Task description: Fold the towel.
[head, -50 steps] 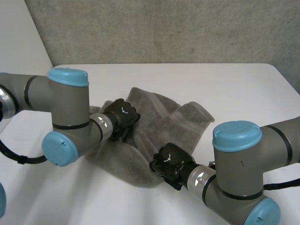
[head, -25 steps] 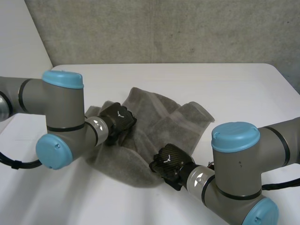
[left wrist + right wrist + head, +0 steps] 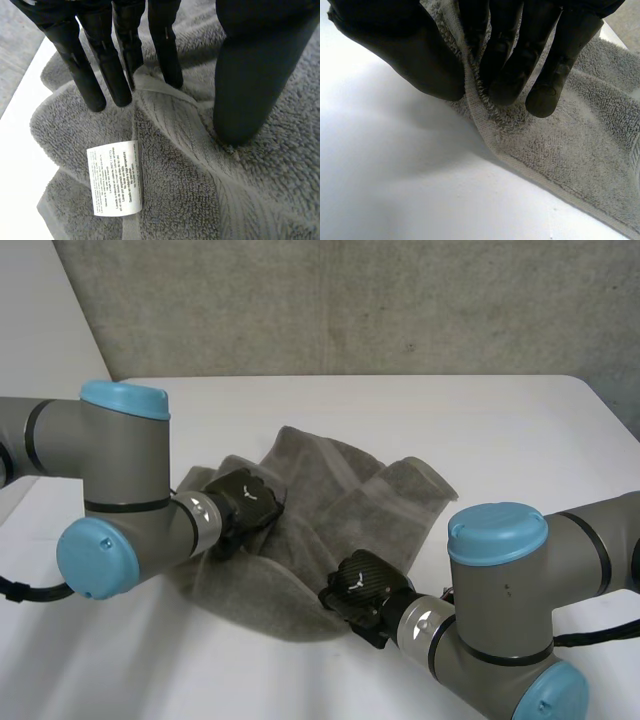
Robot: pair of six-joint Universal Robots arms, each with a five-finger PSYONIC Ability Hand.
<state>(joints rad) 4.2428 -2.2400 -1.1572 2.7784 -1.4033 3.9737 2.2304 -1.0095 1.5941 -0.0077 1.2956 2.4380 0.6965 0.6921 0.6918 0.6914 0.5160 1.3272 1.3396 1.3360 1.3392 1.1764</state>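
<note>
Grey towel (image 3: 335,502) sits bunched on wide counter (image 3: 500,425); right hand (image 3: 422,52) pinches its edge, left hand (image 3: 255,75) presses its fingers (image 3: 112,67) down at a slant.

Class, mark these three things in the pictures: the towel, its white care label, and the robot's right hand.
towel (image 3: 340,490): head view, middle of the grey cloth.
care label (image 3: 114,177): left wrist view, middle of the white tag.
right hand (image 3: 507,60): right wrist view, a finger pinching the towel's edge.

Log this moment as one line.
left hand: open, pressing towel near label | right hand: pinching towel edge | towel: crumpled, not folded
</note>
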